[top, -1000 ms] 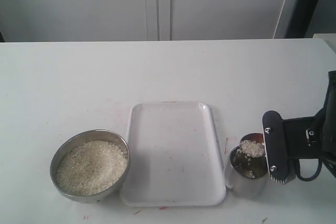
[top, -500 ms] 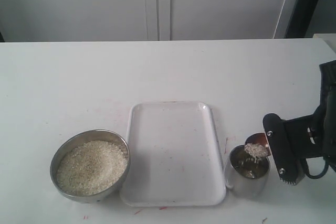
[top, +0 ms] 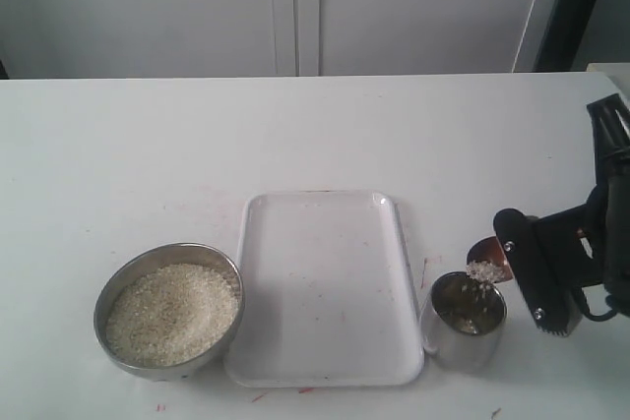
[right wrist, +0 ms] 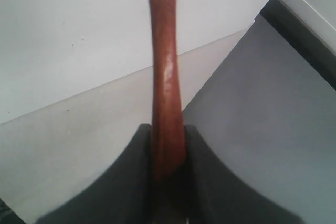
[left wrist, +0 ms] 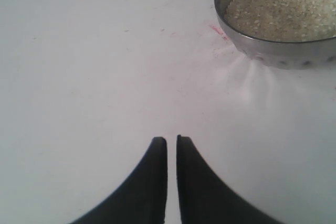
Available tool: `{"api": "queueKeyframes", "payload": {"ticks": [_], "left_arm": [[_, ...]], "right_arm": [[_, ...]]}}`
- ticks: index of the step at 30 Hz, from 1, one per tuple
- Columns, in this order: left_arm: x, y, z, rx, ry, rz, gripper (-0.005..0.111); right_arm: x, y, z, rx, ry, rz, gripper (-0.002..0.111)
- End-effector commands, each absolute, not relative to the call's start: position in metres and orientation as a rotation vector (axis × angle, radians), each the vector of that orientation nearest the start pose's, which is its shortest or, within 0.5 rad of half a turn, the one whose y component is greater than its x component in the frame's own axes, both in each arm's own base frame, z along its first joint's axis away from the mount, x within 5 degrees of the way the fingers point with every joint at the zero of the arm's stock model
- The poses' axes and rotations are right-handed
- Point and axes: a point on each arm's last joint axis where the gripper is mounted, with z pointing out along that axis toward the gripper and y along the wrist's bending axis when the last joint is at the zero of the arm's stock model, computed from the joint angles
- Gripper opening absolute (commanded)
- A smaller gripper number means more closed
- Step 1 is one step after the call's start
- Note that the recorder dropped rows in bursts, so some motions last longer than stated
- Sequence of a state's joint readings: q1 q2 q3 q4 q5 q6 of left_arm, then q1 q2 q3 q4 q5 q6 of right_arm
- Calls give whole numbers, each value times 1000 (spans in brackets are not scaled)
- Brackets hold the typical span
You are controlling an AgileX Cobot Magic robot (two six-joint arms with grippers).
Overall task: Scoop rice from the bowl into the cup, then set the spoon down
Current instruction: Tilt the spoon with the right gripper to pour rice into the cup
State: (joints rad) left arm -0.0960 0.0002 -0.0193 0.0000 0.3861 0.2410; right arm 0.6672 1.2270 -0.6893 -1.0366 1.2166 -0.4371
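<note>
Rice [top: 482, 270] is tipping off the spoon [top: 489, 253] into the cup [top: 466, 327], so roughly mid-task by my read. R gripper [right wrist: 167, 148] pinches the spoon handle tight betw. both fingers. In the exterior view the spoon head hangs tilted over the cup rim on the gripper's side, w/ a small clump on it and grains falling in. Cup has some rice at the bottom but looks far from full. Bowl [top: 167, 369] sits front left on the table [top: 197, 145], well apart from the cup, w/ a white tray [top: 325, 272] between them. It's heaped w/ rice, so there's plenty for more scoops. L gripper [left wrist: 171, 145] hangs over bare table near the bowl, fingers pressed nearly together w/ only a thin slit, holding nothing. Done, as far as visible: a scoop taken and carried over, pour underway. Left: empty the spoon, maybe more scoops (can't tell how much is wanted), then set the spoon down. That's not yet done, as the spoon is in the air. Drop spot isn't shown; the tray seems likely, but that's a guess.
</note>
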Motion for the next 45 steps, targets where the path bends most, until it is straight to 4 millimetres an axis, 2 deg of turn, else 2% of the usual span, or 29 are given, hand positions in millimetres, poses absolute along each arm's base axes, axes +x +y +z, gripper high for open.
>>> {"api": "queueKeyframes", "payload": {"ticks": [1, 12, 15, 33, 38, 45], "left_arm": [[51, -5, 178, 318, 1882, 83, 14], [51, -5, 178, 318, 1882, 83, 14], [51, -5, 178, 318, 1882, 83, 14], [51, -5, 178, 318, 1882, 83, 14], [51, -5, 178, 318, 1882, 83, 14], [51, -5, 178, 318, 1882, 83, 14]], "right_arm": [[193, 58, 258, -1968, 1966, -1460, 0], [194, 58, 256, -2008, 1954, -1462, 0], [194, 58, 255, -2081, 1919, -1464, 0], [195, 59, 258, -2069, 1885, -1506, 0], [194, 67, 260, -2112, 1770, -1547, 0], [195, 68, 261, -2112, 1756, -1559, 0]]}}
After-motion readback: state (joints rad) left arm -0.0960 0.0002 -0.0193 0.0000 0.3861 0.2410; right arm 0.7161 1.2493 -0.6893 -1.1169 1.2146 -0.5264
